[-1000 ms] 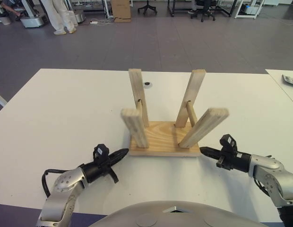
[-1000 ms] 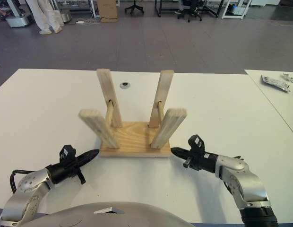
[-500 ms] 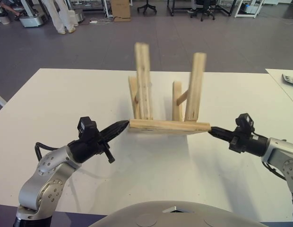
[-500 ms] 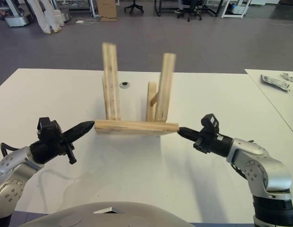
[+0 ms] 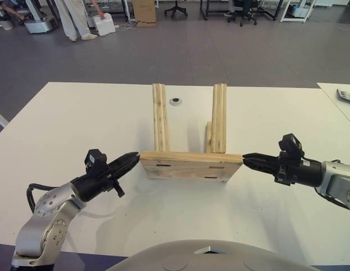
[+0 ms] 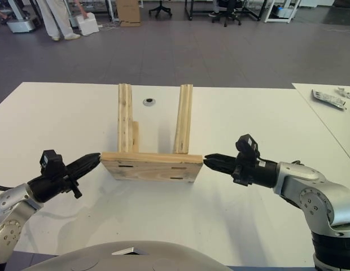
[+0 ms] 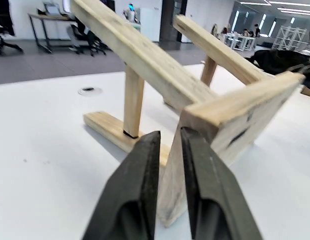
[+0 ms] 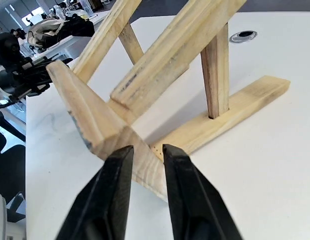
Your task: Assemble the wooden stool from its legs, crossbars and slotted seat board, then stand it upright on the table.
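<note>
Two grippers met the seat board point(image 5: 189, 166) at opposite ends. The left gripper point(image 5: 132, 157) was at its left edge and the right gripper point(image 5: 246, 160) at its right edge, both near the upper corners. The stool point(image 6: 155, 135) lay tipped on its side on the white table point(image 5: 79, 113). The board stood on edge with its slotted face toward the robot, and two legs point(image 5: 160, 116) point(image 5: 219, 116) ran away from the board's far side. A round grommet point(image 5: 175, 101) sat in the tabletop beyond the board, between those legs.

From the head, each claw looked like a single dark taper touching the wood. The wrist views showed more. In the left wrist view the fingers point(image 7: 145, 165) stood only a narrow gap apart, with the board's corner beyond that gap, so they were only touching it. In the right wrist view the fingers point(image 8: 120, 170) touched the opposite corner the same way. Those views also showed what the board hid from the head. Behind the board a lower leg point(image 7: 110, 127) lay flat on the table. A short crossbar point(image 7: 133, 102) rose from it to the leg above, and the same pairing appeared at the other end point(image 8: 215, 75).
</note>
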Controlling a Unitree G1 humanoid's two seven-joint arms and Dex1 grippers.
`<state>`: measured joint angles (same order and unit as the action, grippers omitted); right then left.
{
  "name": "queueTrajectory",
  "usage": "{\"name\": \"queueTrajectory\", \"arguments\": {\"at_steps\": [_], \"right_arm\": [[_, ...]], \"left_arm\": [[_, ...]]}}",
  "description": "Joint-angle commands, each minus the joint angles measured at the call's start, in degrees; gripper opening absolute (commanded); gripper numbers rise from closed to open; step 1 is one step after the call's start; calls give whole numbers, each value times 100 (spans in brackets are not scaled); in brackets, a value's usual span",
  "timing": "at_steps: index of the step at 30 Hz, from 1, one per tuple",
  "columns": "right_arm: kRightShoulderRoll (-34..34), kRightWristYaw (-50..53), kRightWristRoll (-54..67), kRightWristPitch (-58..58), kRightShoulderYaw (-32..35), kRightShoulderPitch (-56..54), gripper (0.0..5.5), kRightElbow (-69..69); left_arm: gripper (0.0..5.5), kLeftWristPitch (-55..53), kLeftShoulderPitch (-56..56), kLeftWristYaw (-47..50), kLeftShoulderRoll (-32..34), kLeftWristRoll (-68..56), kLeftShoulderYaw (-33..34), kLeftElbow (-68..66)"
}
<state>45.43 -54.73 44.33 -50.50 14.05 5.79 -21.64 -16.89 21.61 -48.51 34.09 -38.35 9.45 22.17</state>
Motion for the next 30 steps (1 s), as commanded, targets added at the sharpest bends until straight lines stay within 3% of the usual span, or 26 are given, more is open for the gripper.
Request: {"name": "queueTrajectory", "arguments": {"at_steps": [1, 4, 9, 14, 19, 24, 27, 30], "right_arm": [[437, -405, -828, 844, -380, 127, 179, 597], [536, -811, -1277, 1447, -786, 180, 244, 808], [484, -1379, -1605, 1960, -1374, -328, 336, 1113], [176, -1494, -1975, 2303, -1907, -1026, 339, 1637], [-144, -1606, -2161, 2422, -2347, -1375, 339, 1944], [-268, -1724, -2243, 2452, -2485, -1512, 254, 2198], [-313, -1786, -2263, 2496, -2487, -1583, 192, 2299], [-382, -1826, -2208, 2505, -2440, -1657, 180, 2353]], "left_arm": [[144, 605, 182, -599, 231, 590, 79, -1279], [205, 1019, -203, -1029, 412, 922, 73, -2073], [287, 1163, -1002, -1615, 476, 1194, -415, -2215], [370, 1208, -1546, -2193, 618, 1448, -884, -2317], [373, 1374, -2080, -2426, 467, 1689, -1208, -2736], [375, 1638, -2472, -2391, 88, 1795, -1436, -3072], [318, 1671, -2500, -2475, 25, 1749, -1502, -3132], [266, 1698, -2468, -2606, 68, 1719, -1504, -3186]]}}
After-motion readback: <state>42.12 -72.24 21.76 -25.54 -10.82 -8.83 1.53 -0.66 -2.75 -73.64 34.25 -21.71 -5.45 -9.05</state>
